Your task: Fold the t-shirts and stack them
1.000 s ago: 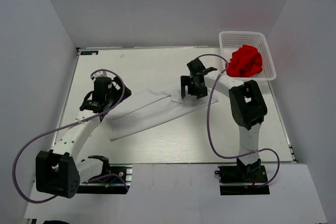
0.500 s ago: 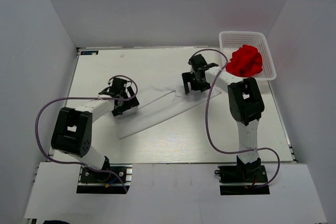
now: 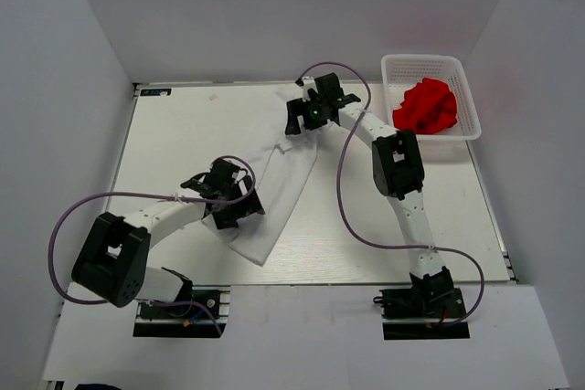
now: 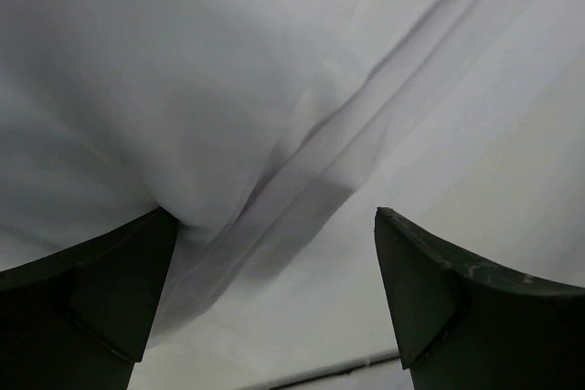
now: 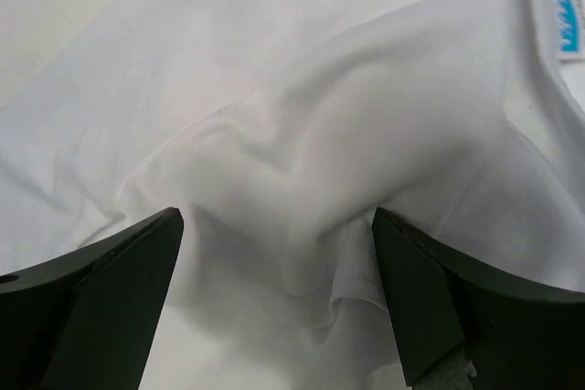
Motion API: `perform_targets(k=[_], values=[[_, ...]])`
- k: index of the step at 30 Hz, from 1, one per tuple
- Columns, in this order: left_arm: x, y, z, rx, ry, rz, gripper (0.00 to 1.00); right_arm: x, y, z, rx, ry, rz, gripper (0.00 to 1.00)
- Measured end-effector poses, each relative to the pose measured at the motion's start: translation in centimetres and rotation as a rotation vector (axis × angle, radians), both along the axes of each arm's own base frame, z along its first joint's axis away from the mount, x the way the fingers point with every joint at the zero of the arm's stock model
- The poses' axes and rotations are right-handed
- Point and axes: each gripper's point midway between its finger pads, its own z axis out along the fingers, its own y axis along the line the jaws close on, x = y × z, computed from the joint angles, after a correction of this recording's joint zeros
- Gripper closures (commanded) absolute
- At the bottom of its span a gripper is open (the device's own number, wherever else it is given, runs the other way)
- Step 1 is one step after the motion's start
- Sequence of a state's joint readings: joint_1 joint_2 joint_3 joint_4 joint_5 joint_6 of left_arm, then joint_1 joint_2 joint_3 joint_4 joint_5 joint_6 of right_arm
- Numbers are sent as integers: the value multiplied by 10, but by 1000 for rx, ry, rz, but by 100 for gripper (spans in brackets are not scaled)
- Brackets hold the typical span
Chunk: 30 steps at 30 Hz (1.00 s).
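Observation:
The white t-shirt [image 3: 279, 189] lies on the table as a long folded strip, running from the far middle down to the near edge. My left gripper [image 3: 236, 210] is at its near left edge. In the left wrist view the gripper [image 4: 274, 216] is open, with a fold of the white cloth [image 4: 183, 89] bunched against the left finger. My right gripper [image 3: 302, 121] is at the strip's far end. In the right wrist view it [image 5: 277, 212] is open over rumpled white cloth [image 5: 320, 89] with a blue label [image 5: 564, 22]. The red t-shirt [image 3: 425, 107] lies crumpled in the basket.
The white mesh basket [image 3: 468, 89] stands at the far right corner of the table. Purple cables loop from both arms over the table. Grey walls close in the left, far and right sides.
The white shirt has swung from lying across the table to running far-to-near. The right gripper moved far and left; the left gripper moved right and nearer.

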State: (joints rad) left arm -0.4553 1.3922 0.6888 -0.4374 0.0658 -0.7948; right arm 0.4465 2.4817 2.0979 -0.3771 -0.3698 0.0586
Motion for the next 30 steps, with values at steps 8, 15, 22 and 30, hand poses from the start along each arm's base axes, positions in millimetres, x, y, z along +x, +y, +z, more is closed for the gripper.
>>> perform_targets(k=[8,15,22,30], values=[[-76,-9,1,-52,162,-75,0,-12,49,-3,-33,-111,157,10],[-79,-6,25,-21,77,-143,0,-25,51,1,-119,-133,168,10],[-11,15,80,115,-209,27,0,-49,57,31,-159,-155,51,10],[5,55,89,248,-298,211,0,-113,66,35,-128,-46,-42,10]])
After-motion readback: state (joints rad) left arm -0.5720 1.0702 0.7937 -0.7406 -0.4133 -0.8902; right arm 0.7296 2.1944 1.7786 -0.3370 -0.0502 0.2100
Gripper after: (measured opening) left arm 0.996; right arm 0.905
